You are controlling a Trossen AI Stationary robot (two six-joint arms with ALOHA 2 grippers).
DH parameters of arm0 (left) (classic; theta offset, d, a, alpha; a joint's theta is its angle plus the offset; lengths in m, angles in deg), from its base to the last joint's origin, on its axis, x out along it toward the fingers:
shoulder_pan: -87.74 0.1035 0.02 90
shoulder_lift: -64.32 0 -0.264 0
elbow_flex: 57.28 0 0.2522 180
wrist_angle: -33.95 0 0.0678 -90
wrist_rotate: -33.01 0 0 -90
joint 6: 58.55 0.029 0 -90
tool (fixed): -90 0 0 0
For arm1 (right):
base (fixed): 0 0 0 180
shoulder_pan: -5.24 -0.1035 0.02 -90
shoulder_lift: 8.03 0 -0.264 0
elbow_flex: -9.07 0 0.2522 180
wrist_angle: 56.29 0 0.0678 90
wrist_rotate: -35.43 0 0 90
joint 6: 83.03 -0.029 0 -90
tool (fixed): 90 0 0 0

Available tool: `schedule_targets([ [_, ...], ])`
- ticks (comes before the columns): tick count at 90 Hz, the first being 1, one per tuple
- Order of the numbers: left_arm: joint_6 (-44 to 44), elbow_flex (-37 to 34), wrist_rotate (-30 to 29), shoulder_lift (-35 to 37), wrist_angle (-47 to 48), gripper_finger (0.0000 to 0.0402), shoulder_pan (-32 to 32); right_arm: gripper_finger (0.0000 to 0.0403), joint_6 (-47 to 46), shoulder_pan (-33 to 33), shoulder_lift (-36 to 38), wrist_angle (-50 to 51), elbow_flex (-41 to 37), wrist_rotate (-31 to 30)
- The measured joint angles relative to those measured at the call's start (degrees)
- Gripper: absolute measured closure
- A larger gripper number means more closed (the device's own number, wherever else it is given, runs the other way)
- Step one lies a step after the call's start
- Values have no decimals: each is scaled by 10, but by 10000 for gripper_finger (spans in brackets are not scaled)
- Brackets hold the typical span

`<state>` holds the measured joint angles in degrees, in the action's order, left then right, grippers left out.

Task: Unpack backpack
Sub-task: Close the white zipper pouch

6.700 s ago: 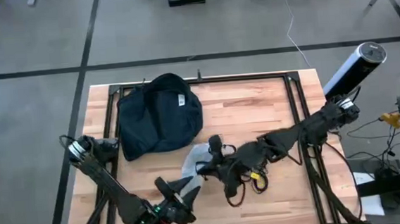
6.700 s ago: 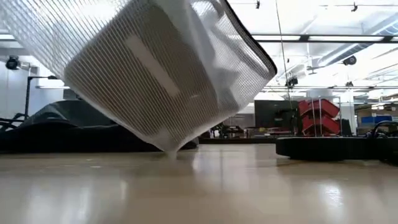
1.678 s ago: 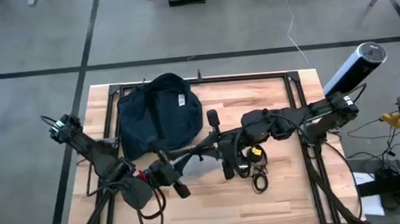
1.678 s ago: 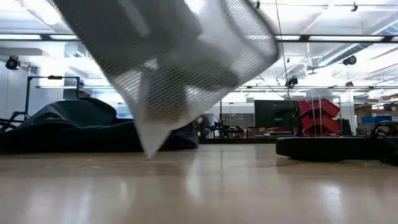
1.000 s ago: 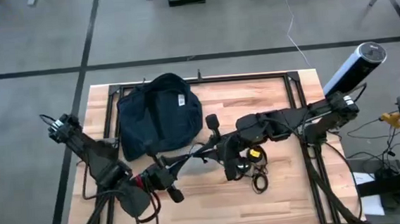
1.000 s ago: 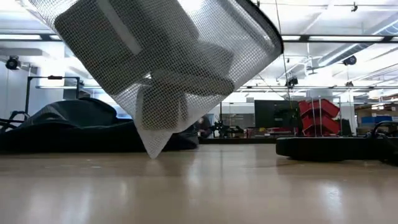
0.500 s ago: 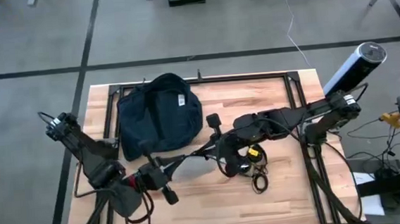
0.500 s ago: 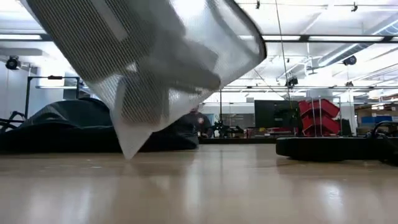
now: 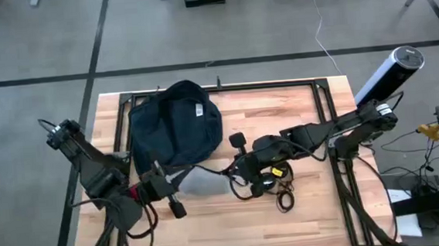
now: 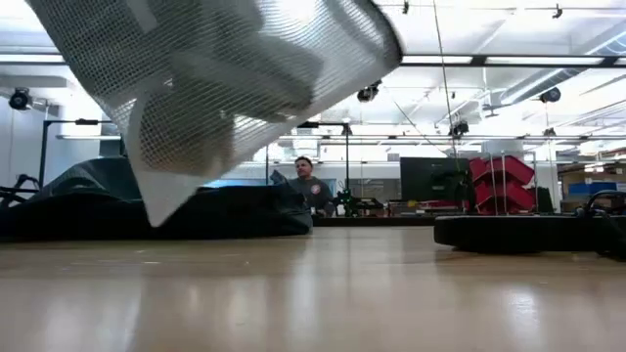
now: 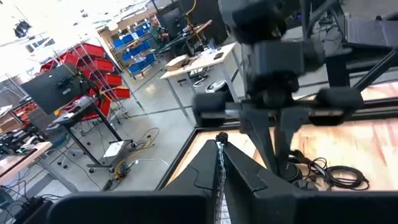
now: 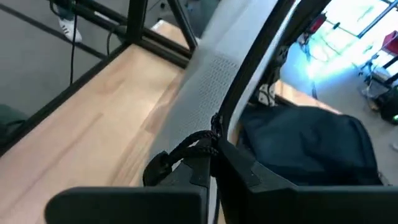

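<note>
The dark navy backpack (image 9: pixel 175 134) lies slumped on the table's far left part, its white label up; it also shows in the right wrist view (image 12: pixel 311 149). In front of it a silvery-grey mesh pouch (image 9: pixel 202 182) hangs stretched between my two grippers. My left gripper (image 9: pixel 179 182) is shut on the pouch's left end and my right gripper (image 9: pixel 234 171) on its right end. In the low view the pouch (image 10: pixel 215 78) hangs tilted, one corner (image 10: pixel 156 217) pointing down. My left gripper pinches the pouch's mesh edge (image 11: pixel 219 171) between its two shut fingers, coming level from the table's left. My right gripper pinches the pouch's black-trimmed edge beside the zip's cord pull (image 12: pixel 202 144), coming level from the table's right. The pouch spans the two grippers, lifted off the table.
Black headphones (image 9: pixel 266 178) with coiled cables (image 9: pixel 285 200) lie right of centre, under the right arm. A black metal frame (image 9: pixel 327 115) runs round the table. A person (image 10: pixel 308 186) sits in the room beyond.
The grippers have drawn apart, the left one moving toward the table's left edge, closer to the backpack's front. In the low view the pouch has swung left and its hanging corner has risen a little. Both grippers have stayed shut.
</note>
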<state>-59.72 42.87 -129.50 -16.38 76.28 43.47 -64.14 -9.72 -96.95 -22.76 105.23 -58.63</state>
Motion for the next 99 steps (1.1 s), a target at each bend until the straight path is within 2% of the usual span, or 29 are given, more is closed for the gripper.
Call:
schedule_targets([
  [44, -56, 1, 0, 28, 63, 401, 1, 403, -44, 0, 4, 16, -57, 0],
  [99, -99, 1, 0, 48, 111, 401, 1, 403, -177, 0, 17, 213, -80, -5],
])
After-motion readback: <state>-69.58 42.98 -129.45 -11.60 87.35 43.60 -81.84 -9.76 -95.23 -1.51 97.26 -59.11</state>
